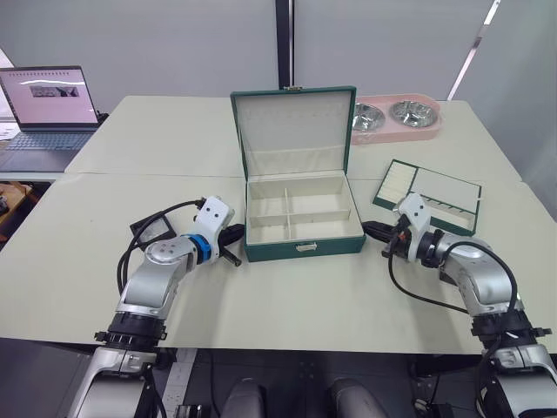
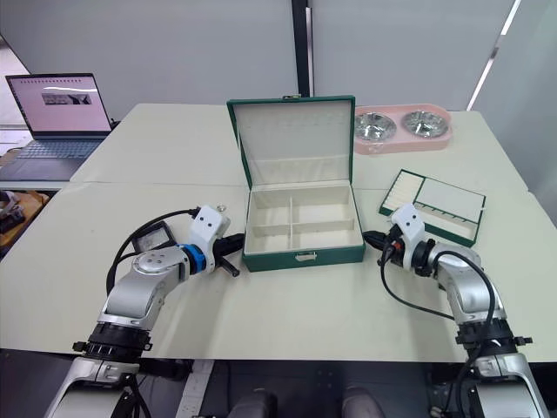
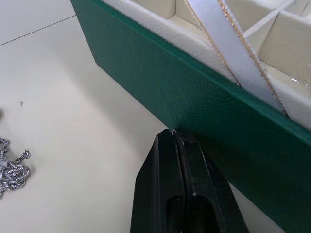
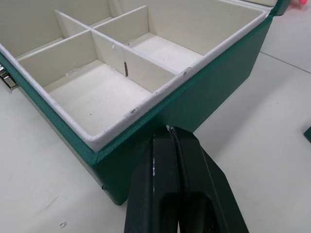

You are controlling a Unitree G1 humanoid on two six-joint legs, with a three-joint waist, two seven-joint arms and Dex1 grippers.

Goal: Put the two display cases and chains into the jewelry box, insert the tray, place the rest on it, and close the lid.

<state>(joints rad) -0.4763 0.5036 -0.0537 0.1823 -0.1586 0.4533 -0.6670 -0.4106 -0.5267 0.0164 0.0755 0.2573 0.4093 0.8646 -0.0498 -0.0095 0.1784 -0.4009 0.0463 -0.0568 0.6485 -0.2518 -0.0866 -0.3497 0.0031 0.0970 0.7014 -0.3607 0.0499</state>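
The dark green jewelry box [image 1: 303, 247] stands open mid-table, its cream compartments empty and its lid [image 1: 291, 131] upright. To its right the tray [image 1: 428, 195] lies flat on the table. My left gripper [image 3: 174, 132] is shut with nothing in it, its tip against the box's left outer wall. A heap of silver chains [image 3: 10, 167] lies on the table beside that gripper. One display case [image 1: 154, 230] lies left of my left arm, partly under a cable. My right gripper [image 4: 169, 129] is shut and empty, its tip at the box's right front corner.
A pink double pet bowl [image 1: 397, 118] sits at the back right, behind the tray. An open laptop [image 1: 48, 109] stands at the far left on a neighbouring table. A white ribbon [image 3: 233, 53] runs from the lid into the box.
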